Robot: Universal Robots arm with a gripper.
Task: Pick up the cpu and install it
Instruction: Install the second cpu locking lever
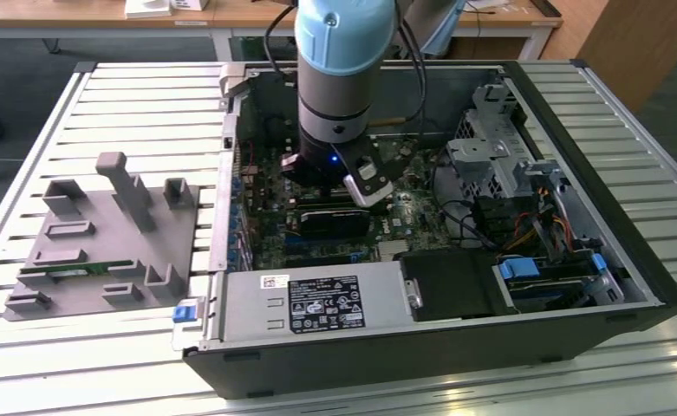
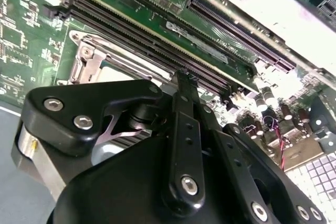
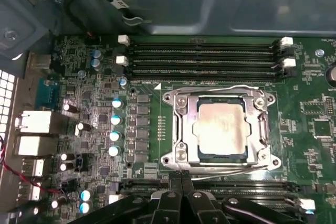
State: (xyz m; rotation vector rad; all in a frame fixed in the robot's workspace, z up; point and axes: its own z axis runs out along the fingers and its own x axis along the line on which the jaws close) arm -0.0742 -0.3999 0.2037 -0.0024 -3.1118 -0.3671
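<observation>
Item: the cpu [image 3: 220, 132], seated flat inside the socket frame [image 3: 181, 129] on the motherboard [image 3: 152, 145], between memory slots [image 3: 205, 56]. The gripper [image 3: 181, 182] is held just beside the socket; its fingers are pressed together, nothing gripped. Judged: installation largely done; seating is best checked level before any pressure is applied.

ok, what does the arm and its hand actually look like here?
In the exterior view, the arm is a round column: pale blue cap above, silver-grey tube below, with dark cables running down beside it. A small blue light glows near its black lower end. In the second wrist view, the hand is glossy black, with linked bars joined by silver screws.
</observation>
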